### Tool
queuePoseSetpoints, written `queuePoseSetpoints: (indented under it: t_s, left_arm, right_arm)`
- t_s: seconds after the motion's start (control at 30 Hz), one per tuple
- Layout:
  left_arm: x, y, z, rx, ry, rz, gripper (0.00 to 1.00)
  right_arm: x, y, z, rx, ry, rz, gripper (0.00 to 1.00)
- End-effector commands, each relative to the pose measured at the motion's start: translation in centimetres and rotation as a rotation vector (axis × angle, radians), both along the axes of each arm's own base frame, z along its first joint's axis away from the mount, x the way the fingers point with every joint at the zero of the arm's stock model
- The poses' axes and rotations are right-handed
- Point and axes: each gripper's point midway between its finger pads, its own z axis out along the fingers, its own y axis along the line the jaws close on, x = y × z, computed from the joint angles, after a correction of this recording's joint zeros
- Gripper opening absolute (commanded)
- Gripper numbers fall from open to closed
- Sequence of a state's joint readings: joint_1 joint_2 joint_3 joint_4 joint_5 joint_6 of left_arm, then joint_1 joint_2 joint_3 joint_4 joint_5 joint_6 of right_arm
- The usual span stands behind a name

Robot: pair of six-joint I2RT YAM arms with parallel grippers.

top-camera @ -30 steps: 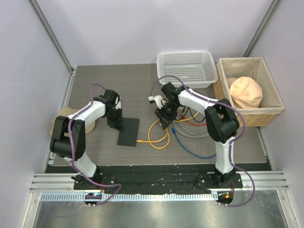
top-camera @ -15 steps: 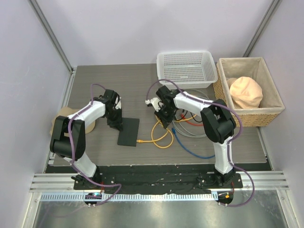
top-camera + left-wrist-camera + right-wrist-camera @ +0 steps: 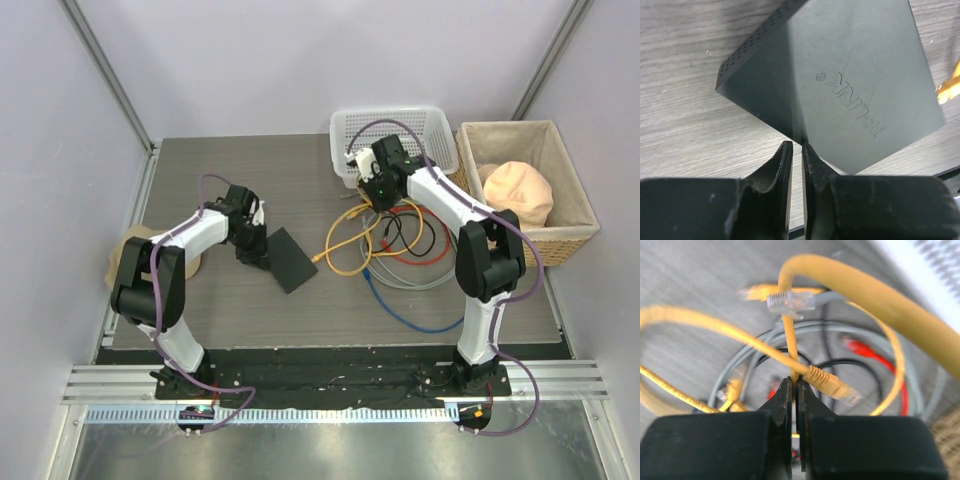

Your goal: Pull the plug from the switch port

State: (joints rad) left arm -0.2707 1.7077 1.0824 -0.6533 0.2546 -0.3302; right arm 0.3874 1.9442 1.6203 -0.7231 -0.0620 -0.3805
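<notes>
The switch (image 3: pixel 292 262) is a flat black box lying skewed on the table, and it fills the left wrist view (image 3: pixel 855 75). My left gripper (image 3: pixel 256 250) (image 3: pixel 796 145) is at its near corner, jaws almost together with the tips against the switch's edge. A yellow cable (image 3: pixel 345 240) (image 3: pixel 790 340) runs from the switch's right edge up to my right gripper (image 3: pixel 368 200) (image 3: pixel 796 381), which is shut on it and raised in front of the basket. The cable's plug (image 3: pixel 317 258) sits against the switch; I cannot tell whether it is seated in a port.
A white mesh basket (image 3: pixel 390 140) stands at the back. A wicker basket (image 3: pixel 505 130) holding a peach lump is at the right. Grey, red, black and blue cables (image 3: pixel 410 250) lie coiled under the right arm. A free yellow plug (image 3: pixel 832 385) hangs beside the right fingertips.
My right gripper shut on the yellow cable and lifted it back toward the white basket. The switch swung round on the table with the pull. The left gripper stayed on it.
</notes>
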Motion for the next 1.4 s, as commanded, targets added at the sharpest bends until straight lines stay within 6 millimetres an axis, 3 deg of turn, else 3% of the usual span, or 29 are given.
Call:
queuePoseSetpoints:
  t_s: [0.0, 0.03, 0.07, 0.2, 0.3, 0.43, 0.5, 0.53, 0.57, 0.63, 0.73, 0.87, 0.9, 1.07, 1.17, 1.37]
  left_arm:
    - [-1.0, 2.1, -2.2, 0.102, 0.070, 0.009, 0.15]
    - [-1.0, 2.0, -2.2, 0.099, 0.072, 0.008, 0.15]
    - [-1.0, 2.0, -2.1, 0.097, 0.071, 0.010, 0.15]
    - [-1.1, 2.0, -2.3, 0.097, 0.076, 0.008, 0.15]
    - [-1.2, 2.1, -2.3, 0.100, 0.076, 0.002, 0.15]
    - [-1.4, 2.3, -2.1, 0.108, 0.066, -0.006, 0.14]
    - [-1.3, 2.4, -1.4, 0.109, 0.045, -0.007, 0.13]
    - [-1.2, 2.3, -1.0, 0.104, 0.038, -0.009, 0.12]
    - [-1.0, 2.2, -0.2, 0.096, 0.013, -0.011, 0.12]
    - [-1.0, 1.7, 1.2, 0.062, -0.010, -0.034, 0.11]
    - [-0.7, 1.7, 3.5, 0.051, -0.079, -0.065, 0.13]
    - [-0.7, 2.6, 5.6, 0.067, -0.159, -0.087, 0.17]
    - [-0.9, 3.1, 6.0, 0.070, -0.165, -0.075, 0.20]
    - [-2.6, 4.9, 3.8, 0.100, -0.113, 0.017, 0.32]
    - [-2.8, 5.0, 2.8, 0.103, -0.093, 0.035, 0.34]
    - [-1.8, 4.5, 1.1, 0.085, -0.048, 0.057, 0.32]
  right_arm:
    - [2.5, -2.5, 5.7, -0.046, -0.191, -0.051, 0.21]
    - [1.9, -2.3, 5.3, -0.033, -0.168, -0.045, 0.30]
    - [1.2, -1.8, 5.4, 0.002, -0.148, -0.029, 0.47]
    - [-3.1, 1.2, 5.9, 0.147, -0.045, 0.071, 0.59]
    - [-5.9, 3.1, 6.0, 0.211, 0.017, 0.149, 0.59]
    - [-8.9, 7.6, 5.0, 0.299, 0.127, 0.281, 0.57]
    - [-9.7, 9.1, 4.1, 0.305, 0.167, 0.317, 0.51]
    - [-9.8, 9.7, 2.9, 0.288, 0.189, 0.332, 0.40]
    - [-10.5, 10.5, 1.9, 0.266, 0.205, 0.360, 0.36]
    - [-10.1, 10.9, -0.5, 0.203, 0.219, 0.356, 0.28]
    - [-9.6, 11.8, -2.6, 0.162, 0.226, 0.341, 0.23]
    - [-7.6, 13.0, -3.2, 0.161, 0.189, 0.312, 0.16]
    - [-6.8, 13.5, -2.5, 0.172, 0.162, 0.310, 0.16]
    - [-4.8, 15.0, -3.0, 0.171, 0.142, 0.315, 0.15]
    - [-4.5, 16.3, -2.6, 0.176, 0.125, 0.341, 0.16]
    - [-6.2, 17.9, -7.6, 0.068, 0.161, 0.384, 0.16]
